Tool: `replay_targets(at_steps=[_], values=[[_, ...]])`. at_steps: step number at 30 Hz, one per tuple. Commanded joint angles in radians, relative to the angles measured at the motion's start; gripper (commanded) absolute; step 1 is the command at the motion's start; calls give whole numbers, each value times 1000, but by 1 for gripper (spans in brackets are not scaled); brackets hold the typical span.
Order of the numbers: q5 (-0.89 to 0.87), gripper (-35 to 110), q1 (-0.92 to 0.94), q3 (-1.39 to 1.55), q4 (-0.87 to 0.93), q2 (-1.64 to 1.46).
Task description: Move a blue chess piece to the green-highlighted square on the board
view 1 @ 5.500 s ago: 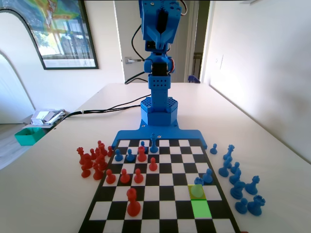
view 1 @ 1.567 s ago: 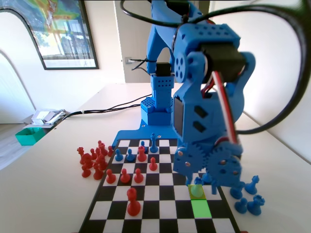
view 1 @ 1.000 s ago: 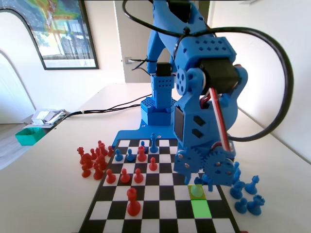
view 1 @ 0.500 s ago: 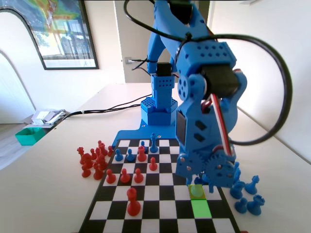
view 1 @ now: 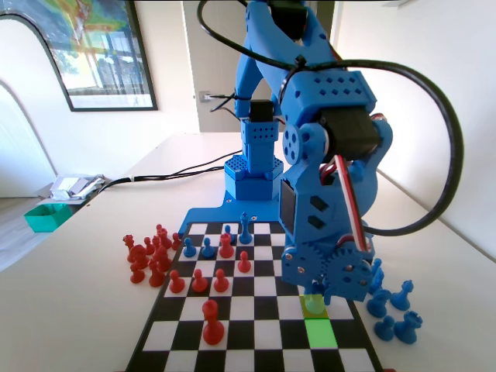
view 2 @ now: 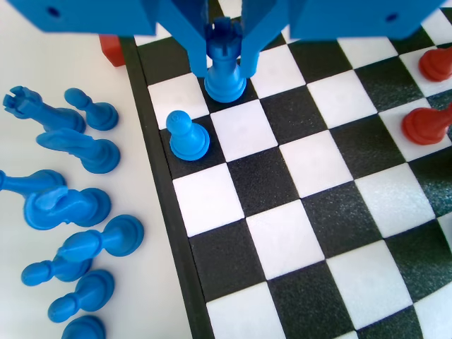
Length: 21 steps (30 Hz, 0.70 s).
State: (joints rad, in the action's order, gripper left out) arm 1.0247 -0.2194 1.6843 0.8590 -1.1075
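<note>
Gripper (view 2: 224, 69) is low with a jaw on each side of the blue piece (view 2: 226, 79), which stands upright on the olive square, but honestly I can't tell if it's actually clamped or just hugging it. From the fixed view, working back: the green square (view 1: 320, 333) is nearest the camera and bare, and touches the piece's square, so it looks like a one-square hop straight toward the camera. Another blue pawn (view 2: 188, 135) sits just beside on the flat board (view 2: 332, 275), so I'd lift straight up.
</note>
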Motion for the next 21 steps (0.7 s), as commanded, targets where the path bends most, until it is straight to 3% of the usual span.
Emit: replay_targets(at_steps=[1, 12, 21], values=[[-3, 1, -6, -60, 31, -32], [-48, 1, -5, -264, 147, -12], [-31, 1, 20, -307, 120, 66]])
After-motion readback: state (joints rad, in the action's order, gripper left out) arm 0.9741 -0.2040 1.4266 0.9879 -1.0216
